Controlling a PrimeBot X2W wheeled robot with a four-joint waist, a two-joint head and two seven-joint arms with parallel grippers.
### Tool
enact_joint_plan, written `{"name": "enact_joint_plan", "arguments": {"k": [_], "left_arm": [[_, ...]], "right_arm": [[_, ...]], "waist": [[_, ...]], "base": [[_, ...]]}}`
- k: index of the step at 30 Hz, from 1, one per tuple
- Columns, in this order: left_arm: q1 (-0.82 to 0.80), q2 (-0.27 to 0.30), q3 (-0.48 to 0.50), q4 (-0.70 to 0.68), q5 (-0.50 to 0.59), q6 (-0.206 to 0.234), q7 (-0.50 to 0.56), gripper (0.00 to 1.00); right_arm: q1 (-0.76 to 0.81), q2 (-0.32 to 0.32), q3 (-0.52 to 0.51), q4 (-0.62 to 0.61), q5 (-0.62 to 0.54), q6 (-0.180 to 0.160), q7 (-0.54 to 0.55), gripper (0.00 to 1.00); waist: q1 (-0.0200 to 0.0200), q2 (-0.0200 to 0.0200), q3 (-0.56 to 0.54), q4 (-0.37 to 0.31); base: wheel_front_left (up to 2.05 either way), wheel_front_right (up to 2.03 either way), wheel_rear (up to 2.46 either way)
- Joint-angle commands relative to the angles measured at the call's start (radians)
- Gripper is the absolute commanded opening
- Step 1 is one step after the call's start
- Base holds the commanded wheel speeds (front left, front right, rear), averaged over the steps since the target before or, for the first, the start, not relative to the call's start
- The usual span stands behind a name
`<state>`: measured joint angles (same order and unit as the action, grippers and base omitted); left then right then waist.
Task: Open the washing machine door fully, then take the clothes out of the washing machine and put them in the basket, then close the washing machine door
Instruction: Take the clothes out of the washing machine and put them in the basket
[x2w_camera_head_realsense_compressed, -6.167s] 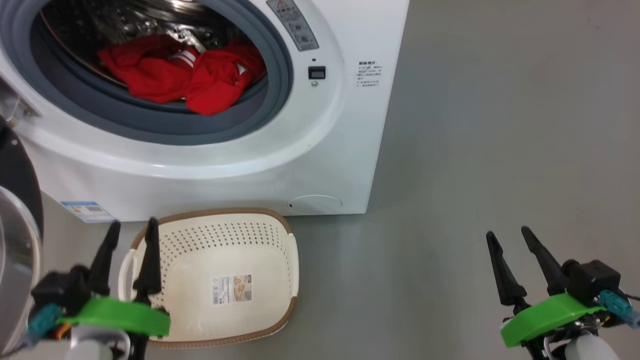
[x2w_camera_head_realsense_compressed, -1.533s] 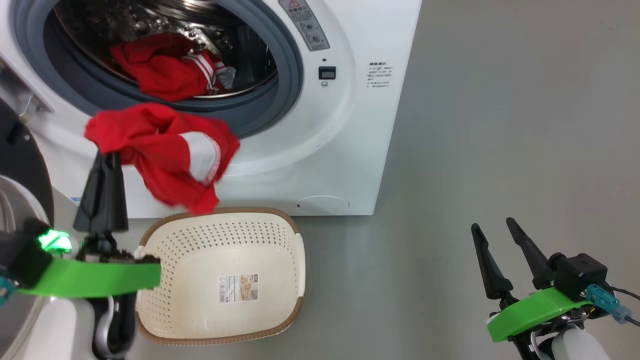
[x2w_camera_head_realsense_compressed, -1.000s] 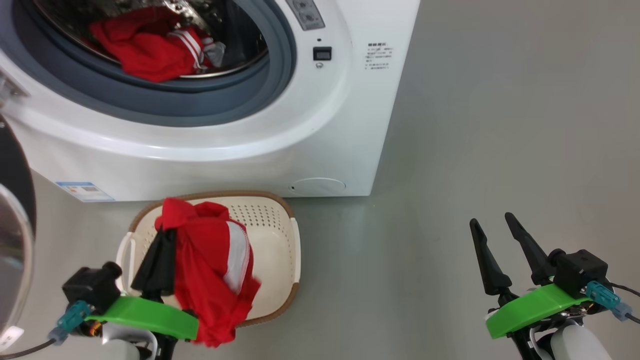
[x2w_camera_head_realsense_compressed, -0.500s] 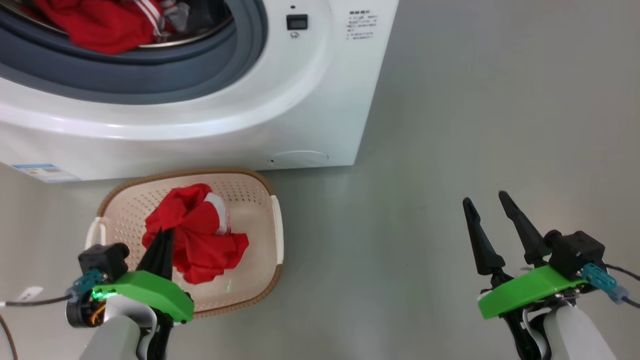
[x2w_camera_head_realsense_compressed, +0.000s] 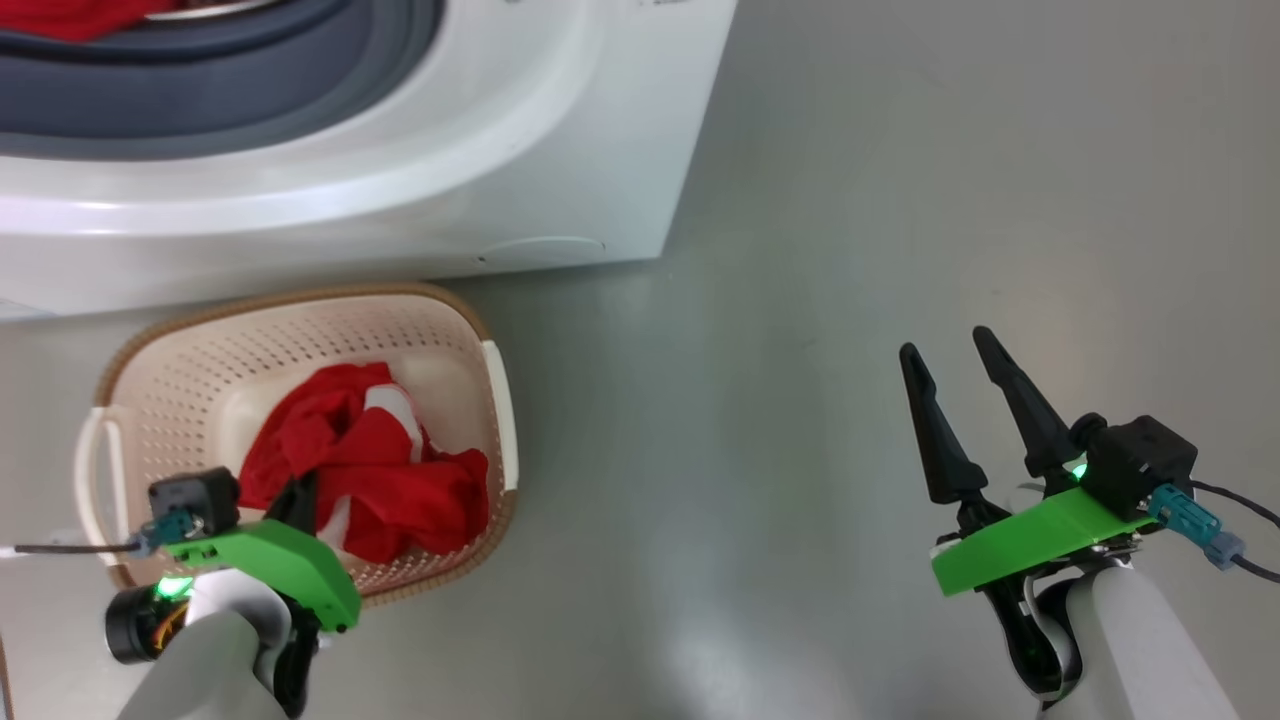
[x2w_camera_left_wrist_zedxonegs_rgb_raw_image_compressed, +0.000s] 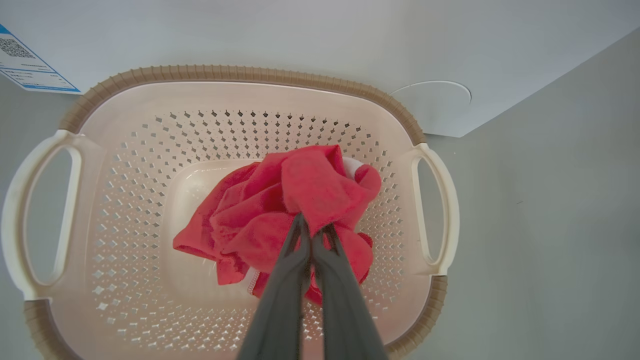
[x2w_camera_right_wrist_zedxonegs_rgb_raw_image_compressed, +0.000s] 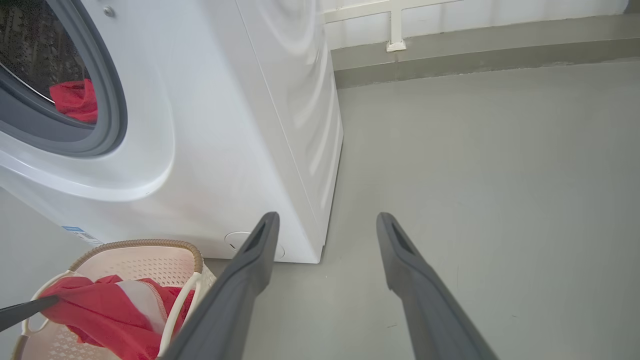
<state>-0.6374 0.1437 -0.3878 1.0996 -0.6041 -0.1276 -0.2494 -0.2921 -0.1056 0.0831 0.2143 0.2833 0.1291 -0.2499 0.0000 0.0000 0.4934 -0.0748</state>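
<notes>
Soft red cloth clothes — perforated matt plastic basket; glossy white washing machine.

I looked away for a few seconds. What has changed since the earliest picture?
The left gripper took one red garment out of the washing machine and lowered it into the basket, empty before, and is still shut on it. The other garment stays in the drum, the basket stays put, and the right gripper stays open over the floor.
</notes>
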Motion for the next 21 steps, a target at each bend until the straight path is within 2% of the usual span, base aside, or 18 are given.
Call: {"name": "enact_joint_plan", "arguments": {"k": [1,8,9,10,12,13,14,16,21], "left_arm": [[-0.022,0.036,0.017,0.016,-0.015,-0.003,-0.012,0.0],[-0.093,0.049,-0.032,0.108,-0.063,-0.003,-0.007,0.02],[-0.098,0.05,-0.037,0.114,-0.07,-0.003,-0.006,0.1],[-0.103,0.053,-0.043,0.119,-0.076,-0.003,-0.006,0.29],[-0.108,0.057,-0.051,0.128,-0.089,-0.003,-0.006,0.47],[-0.11,0.058,-0.056,0.131,-0.096,-0.003,-0.006,0.64],[-0.11,0.058,-0.056,0.131,-0.096,-0.003,-0.006,0.64],[-0.111,0.059,-0.064,0.137,-0.109,-0.003,-0.007,1.0],[-0.111,0.056,-0.085,0.137,-0.139,-0.003,-0.008,1.0]], "right_arm": [[-0.003,0.006,0.024,-0.026,-0.011,0.002,-0.012,1.0],[-0.025,0.006,0.028,-0.034,-0.017,0.002,-0.012,1.0],[-0.027,0.006,0.027,-0.035,-0.017,0.002,-0.012,1.0],[-0.029,0.006,0.026,-0.035,-0.018,0.002,-0.012,1.0],[-0.031,0.007,0.025,-0.035,-0.019,0.002,-0.012,1.0],[-0.032,0.007,0.023,-0.035,-0.02,0.002,-0.012,1.0],[-0.032,0.007,0.023,-0.035,-0.02,0.002,-0.012,1.0],[-0.032,0.007,0.02,-0.033,-0.021,0.002,-0.012,1.0],[-0.031,0.005,0.019,-0.027,-0.023,0.002,-0.012,1.0]], "waist": [[0.0,0.0,0.045,-0.029],[0.0,0.0,0.09,-0.044],[0.0,0.0,0.093,-0.046],[0.0,0.0,0.095,-0.047],[0.0,0.0,0.095,-0.047],[0.0,0.0,0.094,-0.046],[0.0,0.0,0.094,-0.046],[0.0,0.0,0.091,-0.043],[0.0,0.0,0.069,-0.028]], "base": [[0.0,0.0,0.0],[0.0,0.0,0.0],[0.0,0.0,0.0],[0.0,0.0,0.0],[0.0,0.0,0.0],[0.0,0.0,0.0],[0.0,0.0,0.0],[0.0,0.0,0.0],[0.0,0.0,0.0]]}}
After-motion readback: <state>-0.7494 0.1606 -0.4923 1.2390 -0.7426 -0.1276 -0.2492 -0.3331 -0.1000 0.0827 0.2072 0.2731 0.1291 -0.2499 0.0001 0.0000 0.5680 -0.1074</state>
